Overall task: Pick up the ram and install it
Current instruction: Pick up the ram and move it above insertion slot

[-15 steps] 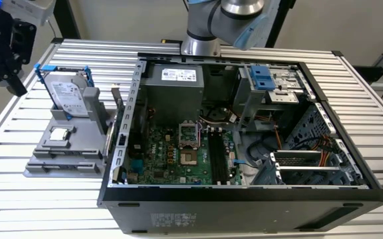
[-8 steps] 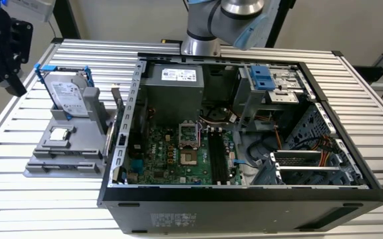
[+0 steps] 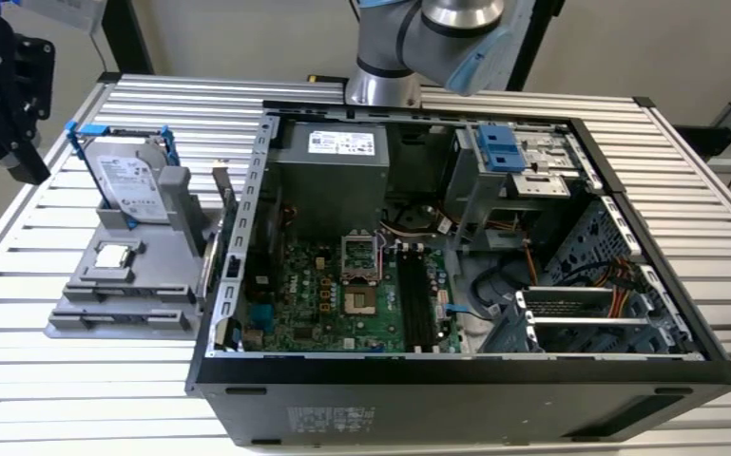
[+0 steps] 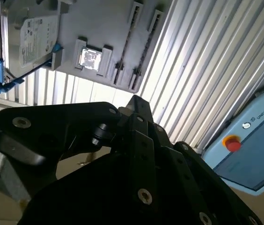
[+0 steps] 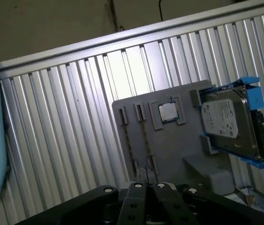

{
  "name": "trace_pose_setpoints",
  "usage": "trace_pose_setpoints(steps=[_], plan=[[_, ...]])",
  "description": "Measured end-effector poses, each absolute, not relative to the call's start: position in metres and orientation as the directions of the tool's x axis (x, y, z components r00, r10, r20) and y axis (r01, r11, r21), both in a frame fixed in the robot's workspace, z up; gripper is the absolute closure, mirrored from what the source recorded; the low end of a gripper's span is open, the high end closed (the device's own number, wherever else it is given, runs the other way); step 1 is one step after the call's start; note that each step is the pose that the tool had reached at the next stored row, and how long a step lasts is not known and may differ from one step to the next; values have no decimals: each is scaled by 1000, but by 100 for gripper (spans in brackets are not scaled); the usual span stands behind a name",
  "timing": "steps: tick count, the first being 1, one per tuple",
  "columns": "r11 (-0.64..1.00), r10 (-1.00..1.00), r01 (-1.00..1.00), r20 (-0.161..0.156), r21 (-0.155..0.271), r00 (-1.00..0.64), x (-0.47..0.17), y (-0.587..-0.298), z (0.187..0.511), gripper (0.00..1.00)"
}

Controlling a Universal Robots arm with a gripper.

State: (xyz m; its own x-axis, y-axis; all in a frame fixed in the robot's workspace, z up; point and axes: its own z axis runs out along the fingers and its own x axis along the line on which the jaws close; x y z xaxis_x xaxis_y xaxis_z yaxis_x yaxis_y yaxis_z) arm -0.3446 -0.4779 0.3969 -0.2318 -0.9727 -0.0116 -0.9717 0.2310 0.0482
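No ram stick shows in the long dark slots on the green motherboard [image 3: 327, 294] inside the open computer case [image 3: 467, 237]. The two long grooves of the grey holder [image 5: 146, 136] each hold a thin ram stick in both wrist views. My black gripper [image 3: 10, 142] hangs beyond the table's edge at the exterior view's far left, well away from the case and above the holder's side. Its dark body [image 4: 122, 154] rises in front of both wrist cameras [image 5: 155, 201]. I see nothing held in it.
On the grey holder [image 3: 125, 285] a silver hard drive in a blue frame [image 3: 125, 176] stands upright, and a small square processor chip [image 3: 114, 255] lies flat. The ribbed metal table [image 3: 35, 237] carries both holder and case. A blue pendant with a red button [image 4: 249, 140] lies nearby.
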Motion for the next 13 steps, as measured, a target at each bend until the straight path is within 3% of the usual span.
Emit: trace_pose_setpoints(steps=[13], plan=[[98,-995,-995,-8,24,-98,-345,-477,397,100]])
